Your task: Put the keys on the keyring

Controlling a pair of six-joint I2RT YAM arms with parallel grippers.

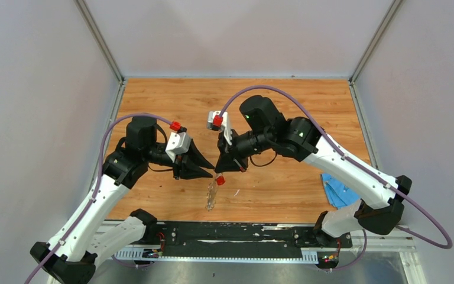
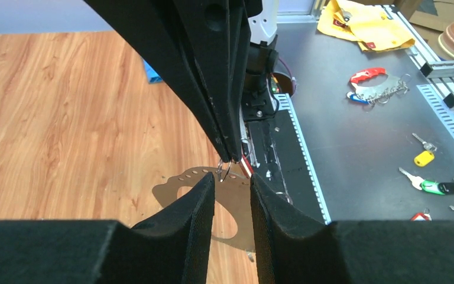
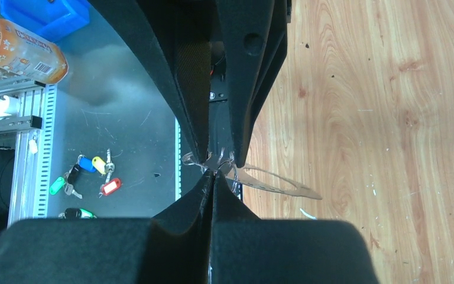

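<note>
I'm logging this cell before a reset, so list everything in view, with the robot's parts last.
keyrings: two, grey, one mid-table towards the near edge, the other on the bench.
red-headed key: one, red, at the mid-table keyring's far end.
white sliver: one, white, on the table right of the mid-table keyring.
blue cloth: one, blue, at the table's right edge.
table: one, wood-brown, under both arms.
metal bench: one, grey, past the table's near edge.
tagged keys: several; yellow, blue, red and green tags; on the bench.
bottle: one, orange label, on the bench.
yellow bag: one, yellow, on the bench.
left gripper: one, black, open.
right gripper: one, black, shut, tip to tip with the left.
</note>
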